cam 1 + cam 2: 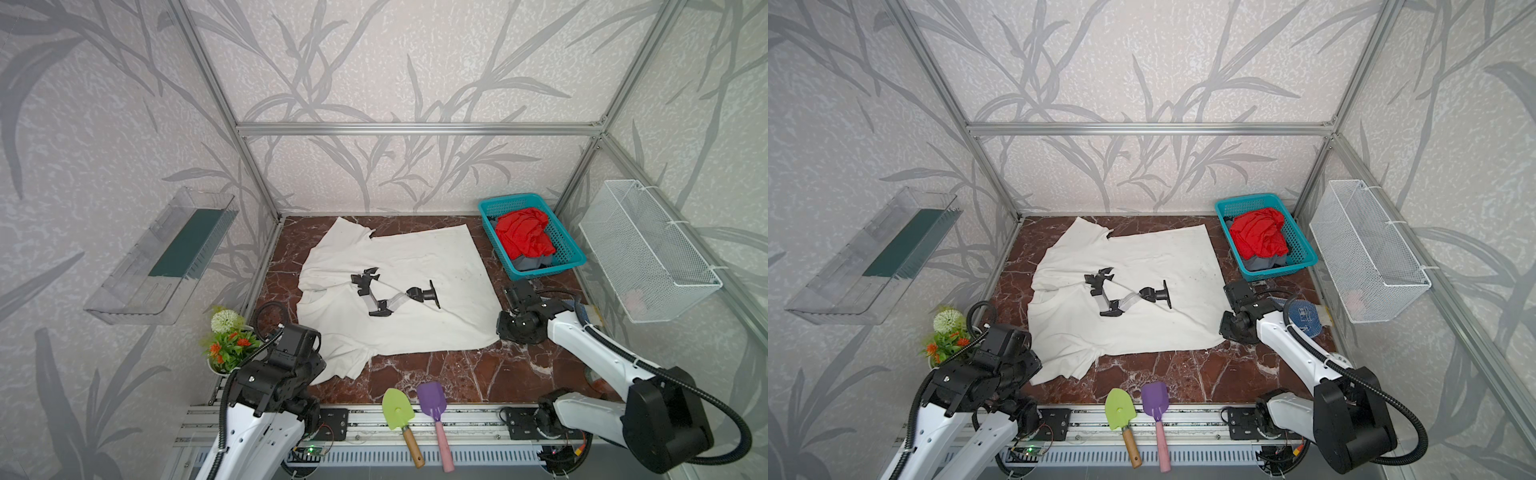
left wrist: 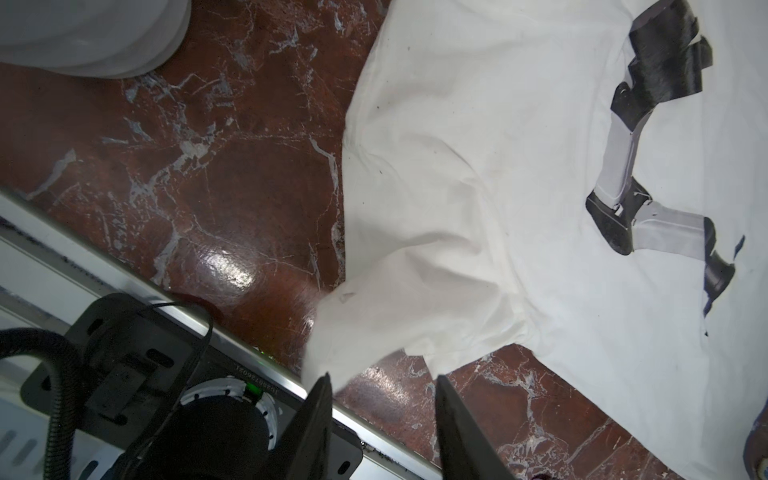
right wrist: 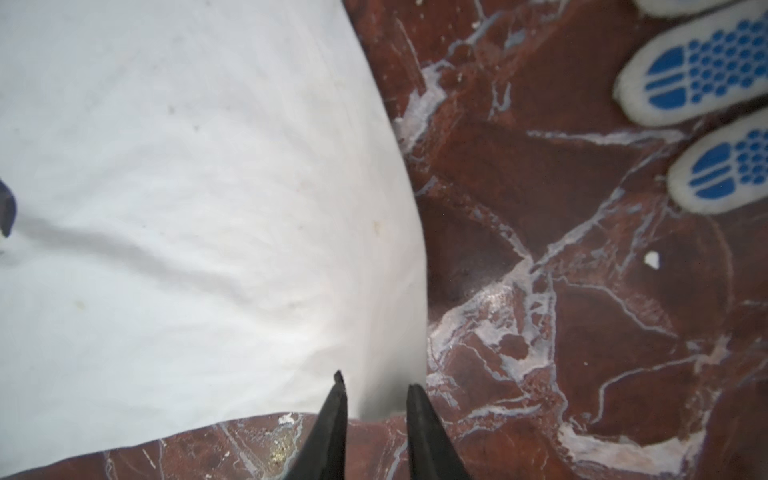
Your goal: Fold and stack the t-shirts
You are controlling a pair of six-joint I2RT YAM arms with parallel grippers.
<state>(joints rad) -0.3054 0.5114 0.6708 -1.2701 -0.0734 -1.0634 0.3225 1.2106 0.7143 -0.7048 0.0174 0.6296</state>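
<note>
The cream-white t-shirt (image 1: 415, 266) (image 1: 1154, 257) lies spread flat on the marble table, its robot-arm print (image 1: 386, 297) facing up. A crumpled red t-shirt (image 1: 523, 237) (image 1: 1258, 237) sits in the teal basket (image 1: 548, 271) on top of a dark grey one (image 1: 530, 262). My left gripper (image 2: 383, 377) is open at the near-left sleeve (image 2: 357, 332). The sleeve's end brushes one fingertip (image 2: 326, 380), with bare marble between the jaws. My right gripper (image 3: 376, 380) is open at the shirt's near-right corner (image 3: 291, 332), nothing held.
A blue-and-white glove (image 3: 706, 75) (image 1: 1304, 316) lies right of the right arm. A green trowel (image 1: 397, 409) and a purple one (image 1: 432, 401) rest on the front edge. A potted plant (image 1: 226, 340) stands at the left, a wire basket (image 1: 648, 249) hangs at the right.
</note>
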